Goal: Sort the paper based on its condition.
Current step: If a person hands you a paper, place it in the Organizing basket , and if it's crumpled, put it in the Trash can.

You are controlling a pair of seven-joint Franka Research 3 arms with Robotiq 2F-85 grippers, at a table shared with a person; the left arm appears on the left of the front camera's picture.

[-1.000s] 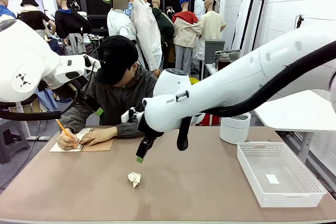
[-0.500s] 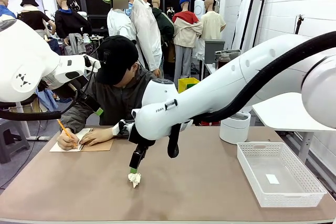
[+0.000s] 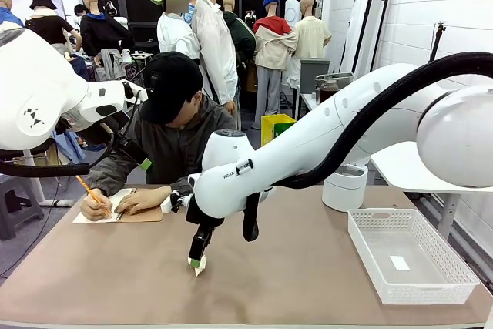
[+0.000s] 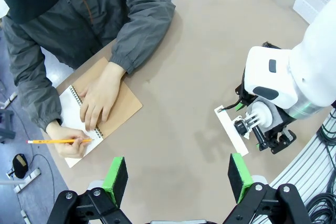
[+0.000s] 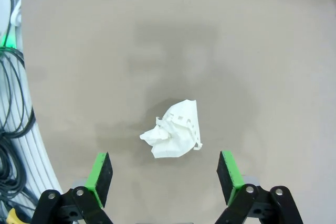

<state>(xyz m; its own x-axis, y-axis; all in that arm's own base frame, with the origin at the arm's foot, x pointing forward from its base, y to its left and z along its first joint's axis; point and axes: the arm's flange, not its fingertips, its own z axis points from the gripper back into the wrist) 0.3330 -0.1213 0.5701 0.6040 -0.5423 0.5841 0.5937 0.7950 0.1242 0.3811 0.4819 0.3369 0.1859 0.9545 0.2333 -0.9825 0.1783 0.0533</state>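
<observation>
paper (image 5: 173, 137) | white, crumpled into a ball | lying on table (image 5: 157, 35)

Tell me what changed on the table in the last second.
The right end effector came down and toward the robot's left, from above the table to just over the paper ball. Its jaws are open and it grips nothing. The paper ball, the raised, open left end effector and the basket stayed put. The person kept writing in the notebook.

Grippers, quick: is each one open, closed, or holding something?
Left gripper: open, empty.
Right gripper: open over the crumpled white paper ball, not gripping it.
</observation>
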